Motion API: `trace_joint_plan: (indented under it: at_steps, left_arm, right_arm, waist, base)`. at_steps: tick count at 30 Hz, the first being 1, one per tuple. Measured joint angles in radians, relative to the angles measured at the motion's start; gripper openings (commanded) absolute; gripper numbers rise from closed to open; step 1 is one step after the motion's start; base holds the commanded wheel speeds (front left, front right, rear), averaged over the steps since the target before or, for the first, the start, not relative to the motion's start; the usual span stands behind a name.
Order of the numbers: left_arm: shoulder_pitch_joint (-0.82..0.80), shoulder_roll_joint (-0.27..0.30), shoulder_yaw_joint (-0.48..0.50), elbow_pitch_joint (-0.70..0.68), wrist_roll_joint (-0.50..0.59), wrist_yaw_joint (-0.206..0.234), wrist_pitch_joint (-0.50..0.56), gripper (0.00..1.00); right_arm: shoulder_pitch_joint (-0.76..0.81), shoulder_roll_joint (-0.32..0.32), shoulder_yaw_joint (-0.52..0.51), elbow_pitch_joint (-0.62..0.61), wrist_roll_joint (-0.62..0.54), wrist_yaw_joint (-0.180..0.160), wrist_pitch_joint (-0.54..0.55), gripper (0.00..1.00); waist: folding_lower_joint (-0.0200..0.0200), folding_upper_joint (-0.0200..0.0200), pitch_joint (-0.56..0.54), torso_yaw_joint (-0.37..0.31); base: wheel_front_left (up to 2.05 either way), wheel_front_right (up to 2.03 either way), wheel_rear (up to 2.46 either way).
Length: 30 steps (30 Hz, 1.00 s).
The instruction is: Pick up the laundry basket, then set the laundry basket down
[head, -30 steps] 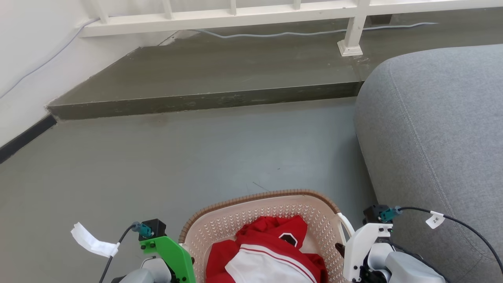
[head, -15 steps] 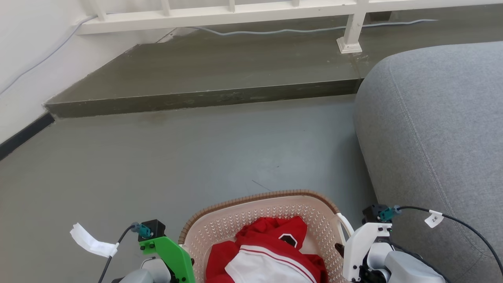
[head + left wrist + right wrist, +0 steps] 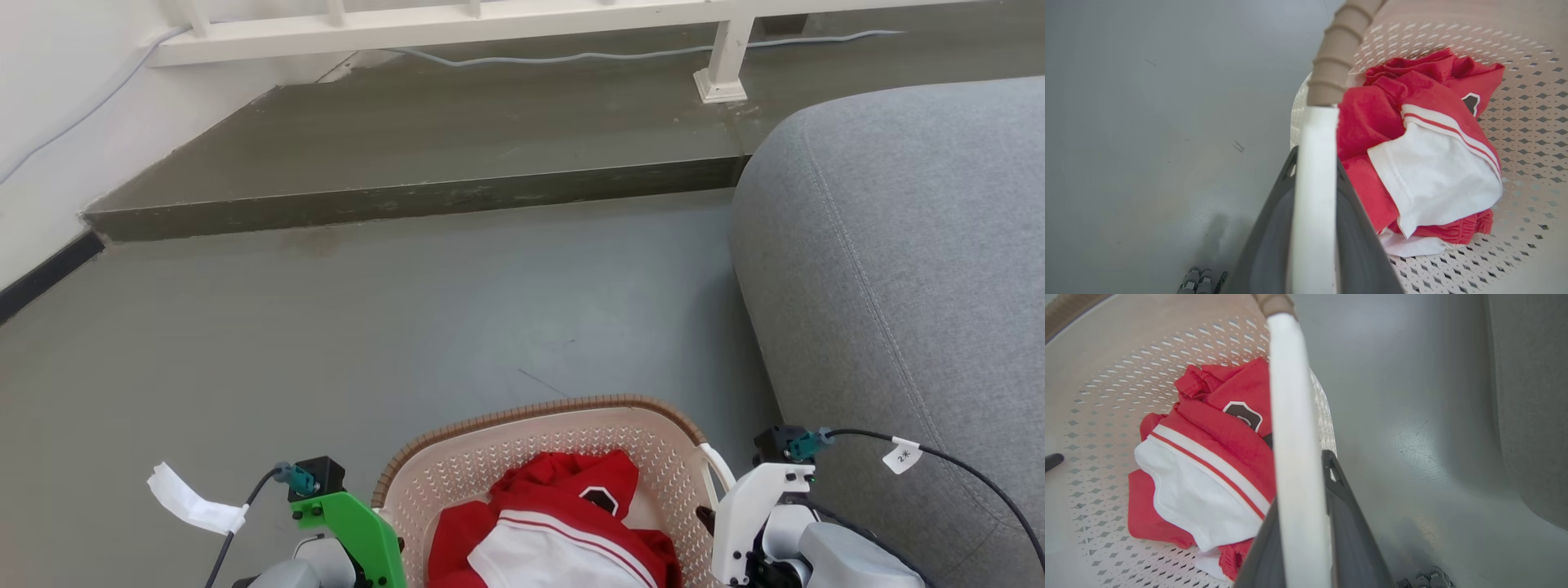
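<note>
A grey fabric sofa (image 3: 898, 269) filled 3 o'clock of the head view. At 6 o'clock, the cream perforated plastic laundry basket (image 3: 522, 445) with a brown woven-look rim held a crumpled red-and-white garment (image 3: 563, 523). The left gripper (image 3: 1314, 163) and the right gripper (image 3: 1300, 477) each clamped a white side handle (image 3: 1314, 122).

Head view: the bottom edge cuts off the near half of the laundry basket (image 3: 571, 425) and of the red-and-white garment (image 3: 555, 531). Print on the cable tag (image 3: 904, 455) is too small to read.

Left wrist view: the white handle (image 3: 1314, 204), clamped in the left tool (image 3: 1314, 159), covers both inner finger faces. Grey lumps (image 3: 1202, 281) at the bottom edge are blurred, unidentified.

Right wrist view: the other handle (image 3: 1294, 437) hides most of the basket-side finger of the right tool (image 3: 1300, 457). Dark tip (image 3: 1052, 461) is cut by the left edge, unidentified.
</note>
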Motion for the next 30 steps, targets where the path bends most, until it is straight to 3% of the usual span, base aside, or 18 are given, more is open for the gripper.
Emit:
trace_joint_plan:
  at_steps: [17,30]
  left_arm:
    - [-0.049,0.010,-0.005,-0.015,-0.017,0.000,-0.009,0.00]
    - [-0.146,0.033,-0.008,-0.030,-0.017,0.000,-0.019,0.00]
  right_arm:
    - [-0.045,-0.003,0.007,-0.007,0.019,-0.014,-0.016,0.00]
    - [-0.126,-0.003,0.006,-0.025,0.034,-0.027,-0.037,0.00]
  waist:
    - [0.0000,0.0000,0.048,-0.003]
    - [0.0001,0.0000,0.149,-0.018]
  base:
    - [0.00,0.00,0.00]
    - [0.00,0.00,0.00]
